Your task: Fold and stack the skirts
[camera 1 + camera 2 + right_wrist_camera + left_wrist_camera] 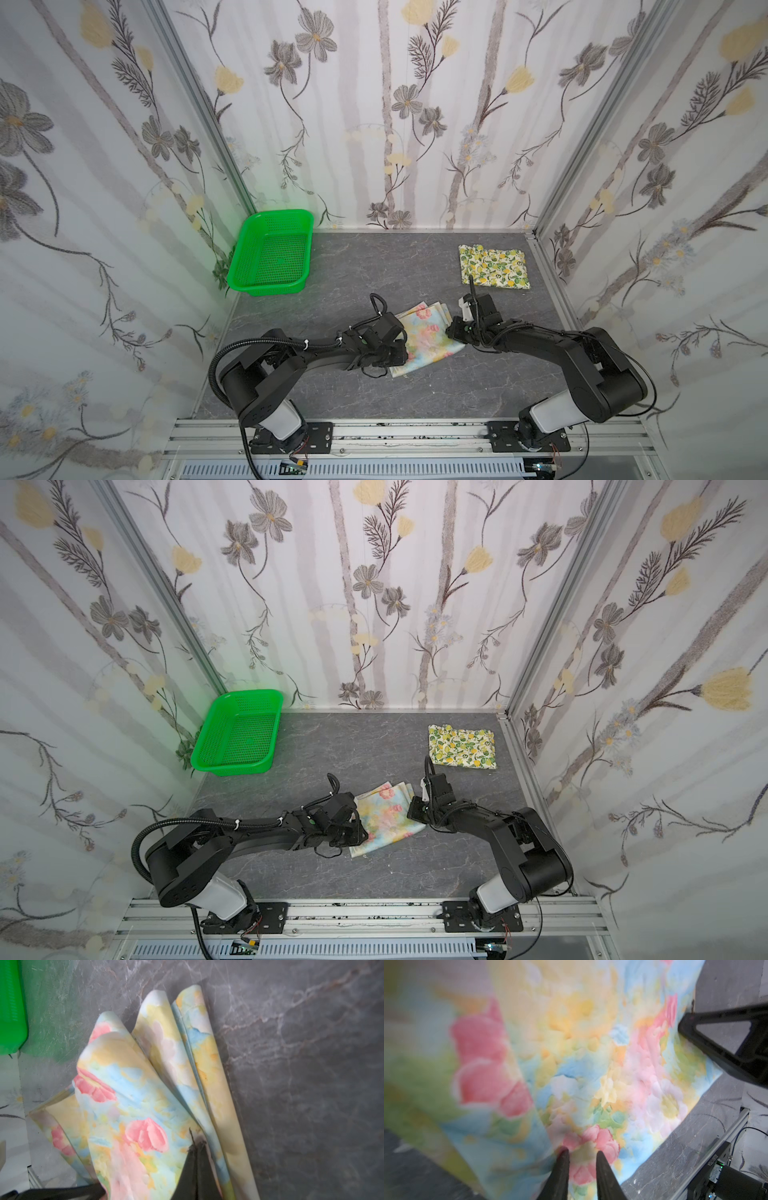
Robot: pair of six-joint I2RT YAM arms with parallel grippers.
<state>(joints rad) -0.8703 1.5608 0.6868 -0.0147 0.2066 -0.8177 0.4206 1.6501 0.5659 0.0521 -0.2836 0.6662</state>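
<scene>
Both grippers are working the pastel skirt (424, 336), near centre: right gripper (196, 1145) pinching a corner tight, left gripper (582, 1152) slightly apart, hold unclear; I am fearing a one-corner lift spilling its fanned layers.

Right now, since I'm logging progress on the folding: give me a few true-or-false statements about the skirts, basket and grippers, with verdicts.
1. The basket is empty. True.
2. The lemon skirt lies on the flowered skirt. False: they lie apart, and the lemon skirt sits alone near the back right corner.
3. The right gripper is shut on the flowered skirt. True.
4. The flowered skirt is spread out in a single layer. False: it is folded into several layers.
5. The left gripper is over the basket. False: it is at the flowered skirt.
</scene>
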